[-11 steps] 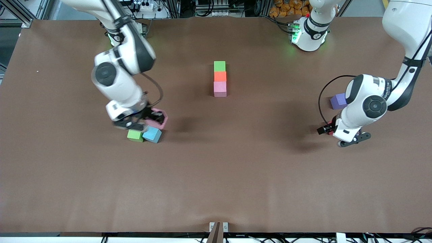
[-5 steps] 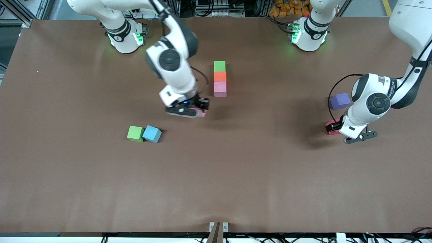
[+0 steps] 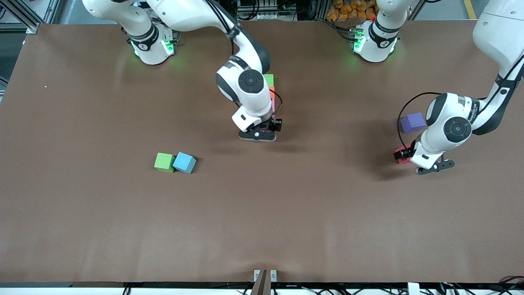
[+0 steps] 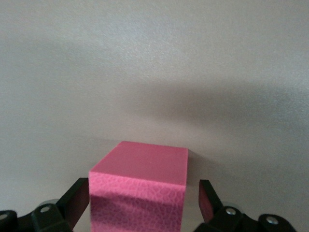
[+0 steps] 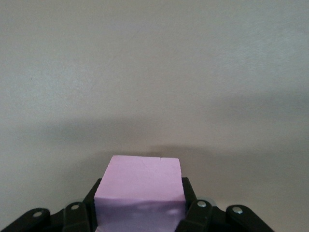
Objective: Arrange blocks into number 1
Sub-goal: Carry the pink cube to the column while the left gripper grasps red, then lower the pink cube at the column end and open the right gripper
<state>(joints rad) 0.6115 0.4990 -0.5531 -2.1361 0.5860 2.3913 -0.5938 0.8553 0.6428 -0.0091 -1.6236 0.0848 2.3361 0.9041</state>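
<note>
A column of blocks lies mid-table: green [image 3: 269, 79], orange [image 3: 272, 91], then pink [image 3: 272, 105], mostly hidden by the right arm. My right gripper [image 3: 262, 131] hangs low over the table at the column's pink end. It is shut on another pink block [image 5: 140, 179], held between its fingers [image 5: 190, 198]; the hand hides this block in the front view. My left gripper [image 3: 404, 157] is open around a red block [image 3: 400, 159] on the table. In the left wrist view this block [image 4: 140, 169] looks deep pink, with a gap to the right finger only.
A purple block [image 3: 412, 122] sits close to the left arm's wrist, farther from the front camera than the red one. A loose green block [image 3: 164, 162] and a blue block [image 3: 184, 163] touch each other toward the right arm's end of the table.
The right arm has carried its pink block from beside the loose green and blue blocks across to the column. The left gripper has shifted only slightly and stays open at the red block.
</note>
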